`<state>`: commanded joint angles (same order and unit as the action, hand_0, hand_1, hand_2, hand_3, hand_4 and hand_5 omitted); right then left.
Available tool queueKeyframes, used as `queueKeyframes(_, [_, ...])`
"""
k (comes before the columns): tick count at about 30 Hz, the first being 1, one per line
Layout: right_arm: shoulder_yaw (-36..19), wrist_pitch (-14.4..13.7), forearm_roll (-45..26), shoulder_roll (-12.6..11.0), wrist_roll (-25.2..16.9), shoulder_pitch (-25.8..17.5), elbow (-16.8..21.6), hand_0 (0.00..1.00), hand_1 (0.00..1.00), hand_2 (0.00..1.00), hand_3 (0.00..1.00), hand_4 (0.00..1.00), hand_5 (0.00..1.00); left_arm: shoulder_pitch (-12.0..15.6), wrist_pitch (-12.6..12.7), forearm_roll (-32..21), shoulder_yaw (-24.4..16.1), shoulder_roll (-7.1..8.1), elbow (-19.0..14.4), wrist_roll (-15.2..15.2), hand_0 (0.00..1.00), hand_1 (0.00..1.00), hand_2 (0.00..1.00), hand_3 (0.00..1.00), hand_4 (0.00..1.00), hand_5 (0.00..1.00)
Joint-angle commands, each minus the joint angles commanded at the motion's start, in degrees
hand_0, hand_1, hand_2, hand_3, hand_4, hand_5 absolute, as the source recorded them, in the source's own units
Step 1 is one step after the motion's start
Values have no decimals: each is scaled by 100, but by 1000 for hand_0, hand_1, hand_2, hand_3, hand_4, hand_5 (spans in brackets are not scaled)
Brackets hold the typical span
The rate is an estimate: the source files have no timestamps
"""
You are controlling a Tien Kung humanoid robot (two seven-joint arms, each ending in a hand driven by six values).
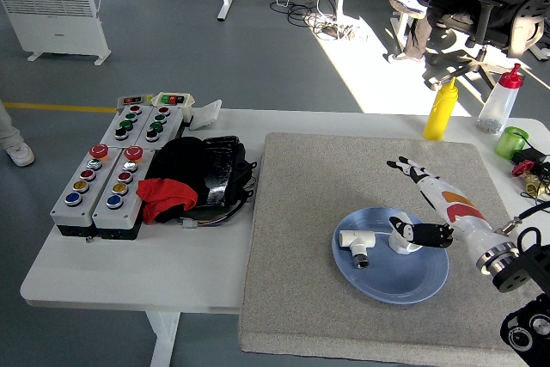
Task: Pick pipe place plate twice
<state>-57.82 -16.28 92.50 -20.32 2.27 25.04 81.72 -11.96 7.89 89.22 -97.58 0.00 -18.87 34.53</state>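
Note:
A blue plate (404, 285) lies on the grey mat (301, 212) at the right. Two white pipe fittings lie in it: one (354, 244) at the left of the plate and a second (399, 243) near the middle. My right hand (424, 204) hovers over the plate's right side with the fingers spread, the fingers pointing up-left and the thumb (425, 233) just above the second fitting. It holds nothing. My left arm is out of view.
A black and red bundle of cloth (193, 178) lies left of the mat, next to button boxes (107, 178). A yellow squeeze bottle (441, 109), a clear bottle with red cap (500, 99) and a green cup (512, 141) stand at the back right.

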Motion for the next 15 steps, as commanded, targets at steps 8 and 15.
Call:
queueKeyframes(8, [-1334, -174, -1858, 347, -1115, -520, -264, 893, 835, 921, 853, 436, 150, 3, -19, 66, -36, 0, -6, 18, 681, 672, 708, 650, 369, 998])
queueKeyframes(15, [-2559, -76, -3571, 626, -1440, -917, -442, 878, 825, 905, 840, 447, 191, 15, -10, 45, -20, 0, -8, 26, 681, 672, 708, 649, 368, 998])
